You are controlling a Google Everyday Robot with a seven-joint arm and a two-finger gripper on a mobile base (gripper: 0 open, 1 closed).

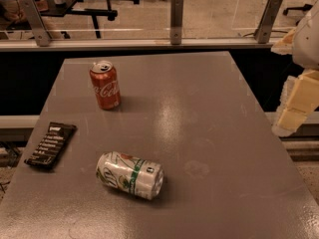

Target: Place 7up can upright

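The 7up can [130, 175] lies on its side on the grey table [209, 133], near the front left. It is white and silver with a green band and green lettering, and its silver end faces right and towards me. My gripper [294, 108] hangs at the right edge of the view, beyond the table's right side. It is far from the can and touches nothing.
A red Coca-Cola can [105, 85] stands upright at the back left of the table. A dark snack bar wrapper [51, 145] lies flat near the left edge. A rail with glass panels [174, 39] runs behind the table.
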